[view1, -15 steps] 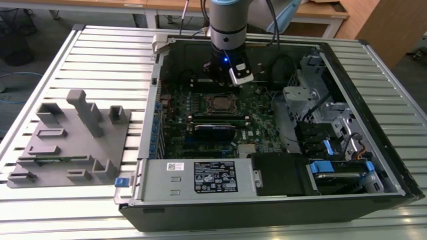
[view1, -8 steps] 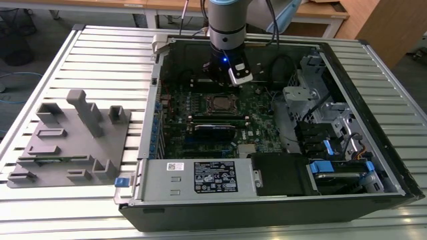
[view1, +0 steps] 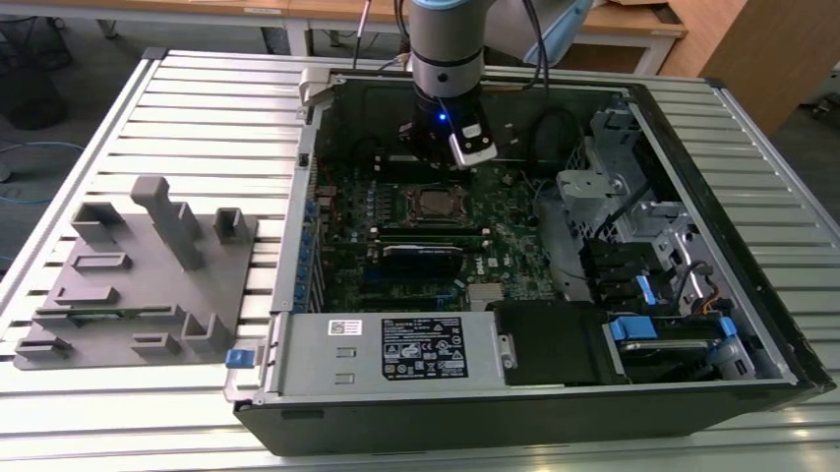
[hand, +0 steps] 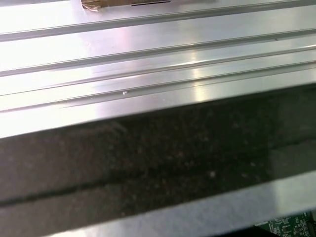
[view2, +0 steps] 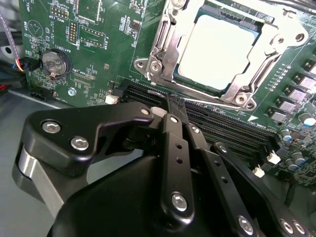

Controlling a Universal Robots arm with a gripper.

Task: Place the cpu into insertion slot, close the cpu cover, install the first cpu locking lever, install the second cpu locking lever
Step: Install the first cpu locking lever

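Observation:
The cpu (view2: 217, 49), a pale silver square, lies in the insertion slot (view2: 228, 15) on the green board. The cpu cover (view2: 165, 47), a silvery frame with a window, lies flat around it. A thin metal lever (view2: 266, 64) runs along the frame's side; I cannot tell whether it is latched. My gripper (view2: 176, 103) is shut with nothing between its black fingers (view2: 173, 133), hanging over the long black memory slots (view2: 222, 123) just beside the socket. In the exterior view the gripper (view1: 444, 162) hovers just behind the socket (view1: 431, 204) inside the open case.
The open computer case (view1: 302, 295) lies on a slatted metal table (view1: 197, 108). A power supply box (view1: 393, 349) fills its front, drive cages (view1: 656, 236) the exterior view's right. A grey fixture (view1: 138, 275) stands at the exterior view's left. The first wrist view looks at table slats (hand: 148, 59) and the dark case wall (hand: 148, 163).

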